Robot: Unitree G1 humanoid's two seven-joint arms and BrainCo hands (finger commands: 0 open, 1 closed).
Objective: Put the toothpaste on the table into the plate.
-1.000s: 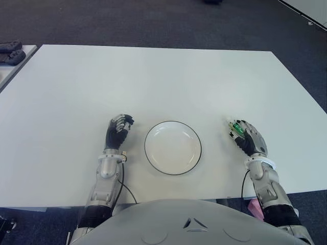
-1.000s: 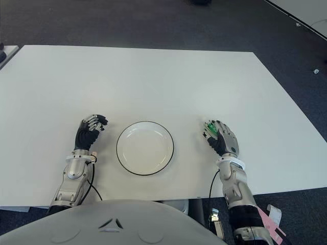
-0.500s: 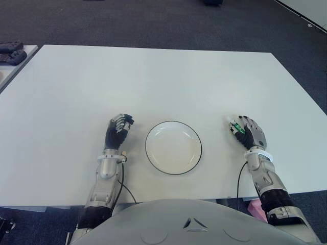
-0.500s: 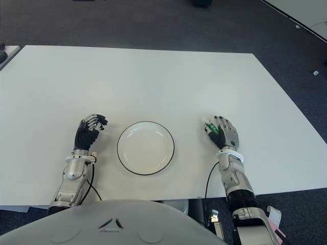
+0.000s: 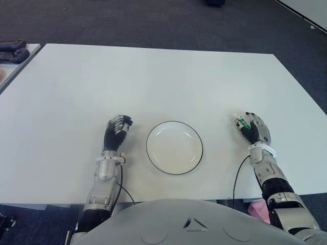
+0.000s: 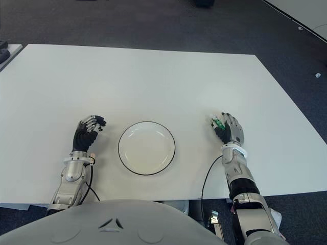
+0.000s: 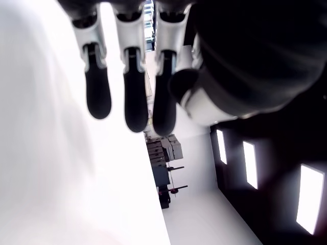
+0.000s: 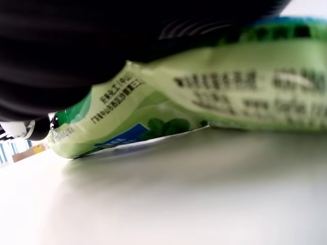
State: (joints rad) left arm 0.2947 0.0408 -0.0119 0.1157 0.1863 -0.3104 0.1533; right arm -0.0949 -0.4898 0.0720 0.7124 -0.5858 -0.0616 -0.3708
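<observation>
Toothpaste [image 8: 214, 97]: green and white tube, lying on the white table [image 5: 163, 81] to the right of the plate [image 5: 174, 147], under the robot's right hand [image 5: 252, 130]. From above only the tube's end shows [image 6: 216, 122], poking out at the hand's plate-side edge. Right wrist view puts the tube flat against the tabletop with the dark palm close over it; printed text and a leaf mark visible on its side. Fingers draped over the tube, but they are open, not clamped round it.

Plate is white with a dark rim, holds nothing, sits near the table's front edge between the two hands, apart from both.

Left hand [image 5: 116, 134] shows just left of the plate, fingers [image 7: 125, 97] curled toward the plate, gripping nothing.
</observation>
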